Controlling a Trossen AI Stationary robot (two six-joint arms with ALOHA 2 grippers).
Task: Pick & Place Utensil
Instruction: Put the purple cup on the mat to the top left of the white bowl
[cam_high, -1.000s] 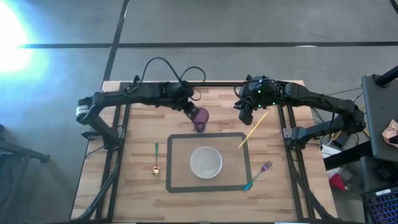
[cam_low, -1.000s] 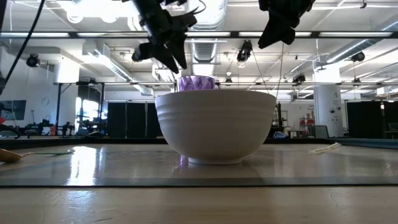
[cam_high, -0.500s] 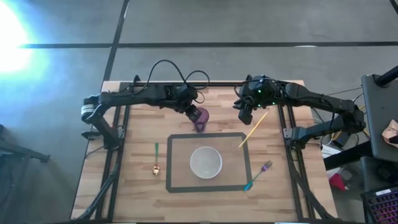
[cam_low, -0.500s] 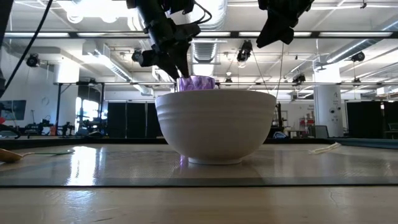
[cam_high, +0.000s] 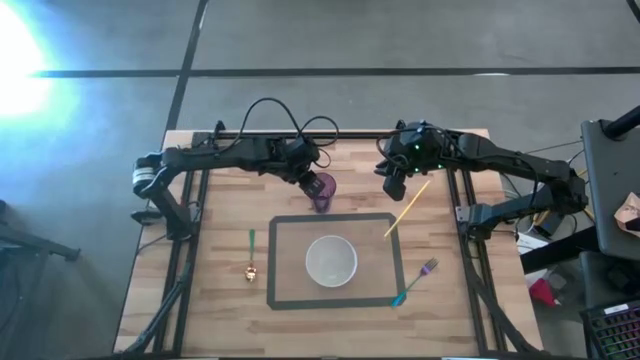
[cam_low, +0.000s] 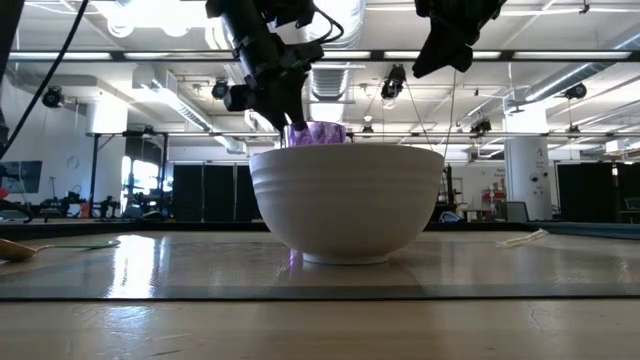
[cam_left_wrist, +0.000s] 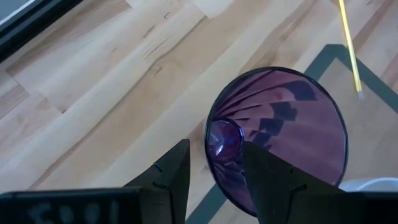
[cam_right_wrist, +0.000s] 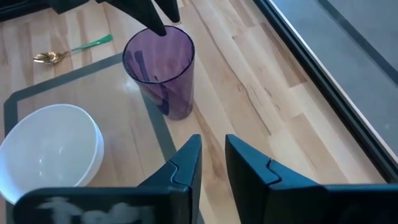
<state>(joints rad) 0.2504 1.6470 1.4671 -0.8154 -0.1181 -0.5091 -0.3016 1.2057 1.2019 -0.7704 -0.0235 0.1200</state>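
A clear purple cup (cam_high: 322, 190) (cam_left_wrist: 280, 137) (cam_right_wrist: 160, 68) stands upright on the wood, on the far edge of a grey-outlined rectangle. My left gripper (cam_high: 309, 180) (cam_left_wrist: 214, 168) is open and hangs at the cup's rim. One finger is over the inside and one outside the wall; I see no touch. The utensils lie flat on the table: a gold spoon with a green handle (cam_high: 251, 258), a fork with a teal handle (cam_high: 418, 278) and a yellow stick (cam_high: 407, 208). My right gripper (cam_high: 392, 185) (cam_right_wrist: 212, 149) hovers to the cup's right, open by a narrow gap, holding nothing.
A white bowl (cam_high: 309, 262) (cam_low: 345, 200) sits inside the grey-outlined rectangle (cam_high: 335, 217), near the cup. In the low view it hides most of the cup (cam_low: 316, 133). Bare wood lies left of the spoon and along the near edge.
My left gripper has moved a little down, at the cup's rim. The cup, the bowl and the utensils have stayed where they were.
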